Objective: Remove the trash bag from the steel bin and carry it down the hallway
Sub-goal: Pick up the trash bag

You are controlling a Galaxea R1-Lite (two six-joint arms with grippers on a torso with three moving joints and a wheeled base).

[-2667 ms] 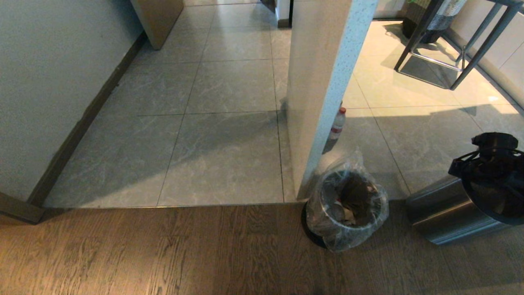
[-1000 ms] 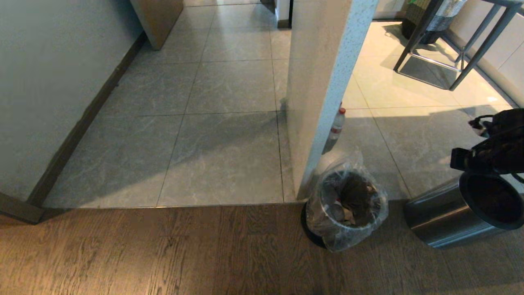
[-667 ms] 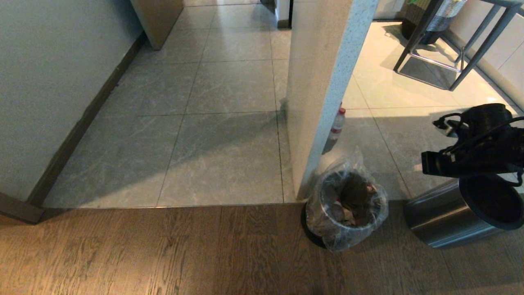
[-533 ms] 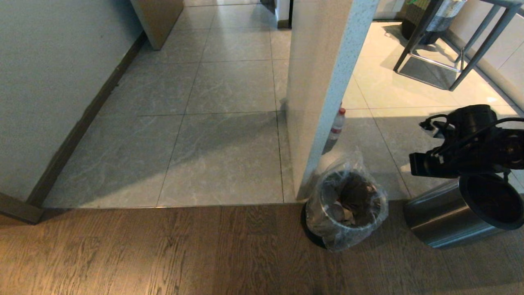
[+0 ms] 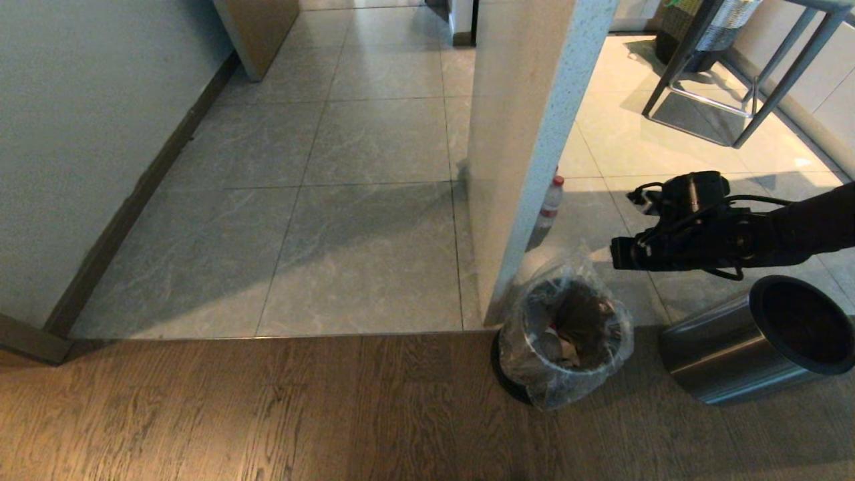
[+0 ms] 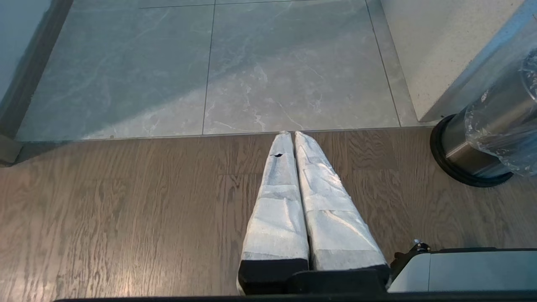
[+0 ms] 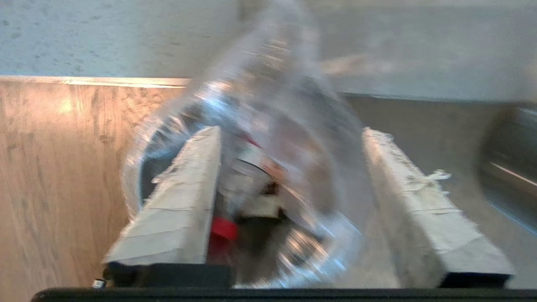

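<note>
The steel bin (image 5: 528, 384) stands on the wood floor beside a pillar, lined with the clear trash bag (image 5: 568, 334), which holds litter. My right gripper (image 5: 624, 256) hovers above the bag and slightly to its right. In the right wrist view that gripper (image 7: 289, 132) is open, and the bag (image 7: 285, 126) with a red cap (image 7: 222, 228) shows blurred between the fingers, untouched. My left gripper (image 6: 289, 134) is shut and empty over the wood floor, with the bin (image 6: 474, 134) off to one side. The grey-tiled hallway (image 5: 374, 200) stretches ahead on the left.
A second steel bin (image 5: 728, 347) with a black rim stands right of the bagged one. The pillar (image 5: 528, 133) rises just behind the bag. A loose red-capped bottle (image 5: 551, 200) stands by it. Stool legs (image 5: 741, 93) and a woven basket (image 5: 701, 27) are at the back right.
My right arm has swung left from over the second bin to above the bagged bin. Both bins and the bag stay where they were.
</note>
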